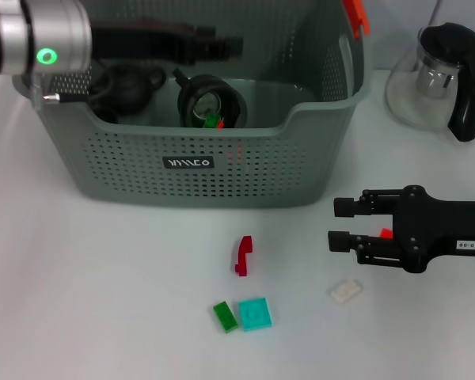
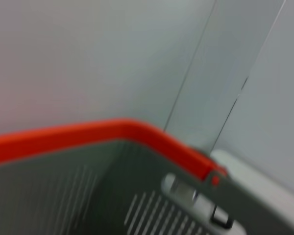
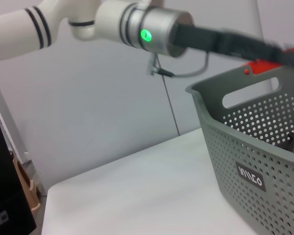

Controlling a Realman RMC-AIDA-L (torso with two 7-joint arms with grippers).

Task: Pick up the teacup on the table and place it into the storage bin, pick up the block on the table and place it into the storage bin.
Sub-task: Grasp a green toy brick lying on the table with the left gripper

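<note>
The left gripper (image 1: 226, 46) reaches over the bin's (image 1: 142, 142) open top, above its back half; whether its fingers are apart or closed I cannot tell. Inside the bin, a dark teapot (image 1: 131, 85) sits at the left and the teacup (image 1: 211, 101) lies tipped beside it, mouth facing the camera (something red and green shows inside it). The bin's black label (image 1: 189, 162) faces forward.

In front of the bin, on the table (image 1: 79, 293), lie a red block (image 1: 243, 255), then a green block (image 1: 225, 316) touching a teal block (image 1: 254, 313), and a white block (image 1: 345, 290) further right.

The right gripper (image 1: 339, 223) hovers right of the bin's front corner, fingers parted with a small red block on the table showing between them. A glass pot (image 1: 439, 79) stands right of the bin.
</note>
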